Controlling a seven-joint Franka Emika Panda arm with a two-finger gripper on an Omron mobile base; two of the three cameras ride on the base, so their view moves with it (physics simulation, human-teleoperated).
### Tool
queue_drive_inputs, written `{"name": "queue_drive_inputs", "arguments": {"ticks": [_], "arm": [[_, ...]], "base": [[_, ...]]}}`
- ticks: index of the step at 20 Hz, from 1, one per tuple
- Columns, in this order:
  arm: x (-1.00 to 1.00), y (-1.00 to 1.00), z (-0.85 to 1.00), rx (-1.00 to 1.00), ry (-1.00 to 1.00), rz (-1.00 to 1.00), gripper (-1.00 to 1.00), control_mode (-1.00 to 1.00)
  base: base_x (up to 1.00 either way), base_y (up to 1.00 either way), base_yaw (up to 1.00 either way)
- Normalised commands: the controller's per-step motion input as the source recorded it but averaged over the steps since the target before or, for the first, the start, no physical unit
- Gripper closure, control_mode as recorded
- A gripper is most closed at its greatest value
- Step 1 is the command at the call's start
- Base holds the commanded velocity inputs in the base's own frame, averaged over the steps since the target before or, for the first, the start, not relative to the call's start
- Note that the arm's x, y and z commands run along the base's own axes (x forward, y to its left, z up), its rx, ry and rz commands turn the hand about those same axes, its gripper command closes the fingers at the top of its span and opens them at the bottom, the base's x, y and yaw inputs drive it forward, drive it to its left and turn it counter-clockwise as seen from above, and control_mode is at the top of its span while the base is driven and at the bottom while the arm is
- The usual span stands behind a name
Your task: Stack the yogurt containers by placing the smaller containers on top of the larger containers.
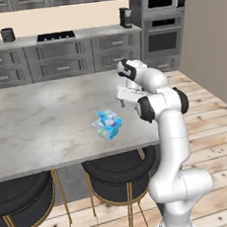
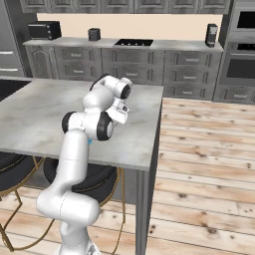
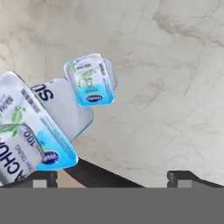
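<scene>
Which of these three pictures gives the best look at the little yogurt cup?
The hand view: the small yogurt cup shows close up, its printed lid readable, beside the larger pack. In the left base view the yogurts form one small blue cluster on the counter. In the right base view the arm covers them.

Arm folded at elbow, end effector [image 1: 123, 100] spread wide, holding nothing

Light-blue small cup [image 3: 89, 80] and blue-and-white larger pack [image 3: 33, 131] with green markings lie on grey-veined marble counter [image 3: 166, 87].
</scene>
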Motion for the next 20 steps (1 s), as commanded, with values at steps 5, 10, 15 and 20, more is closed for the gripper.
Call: {"name": "queue_drive_inputs", "arguments": {"ticks": [5,10,15,20], "arm": [[0.00,0.03,-0.06,0.13,-0.17,0.12,-1.00,-1.00],[0.02,0.10,-0.05,0.01,-0.15,0.01,-1.00,-1.00],[0.05,0.04,-0.13,0.00,-0.12,0.00,-1.00,-1.00],[0.00,0.02,-0.19,0.00,-0.09,-0.02,-1.00,-1.00]], "base": [[0.00,0.00,0.00],[0.00,0.00,0.00],[0.00,0.00,0.00],[0.00,0.00,0.00]]}}
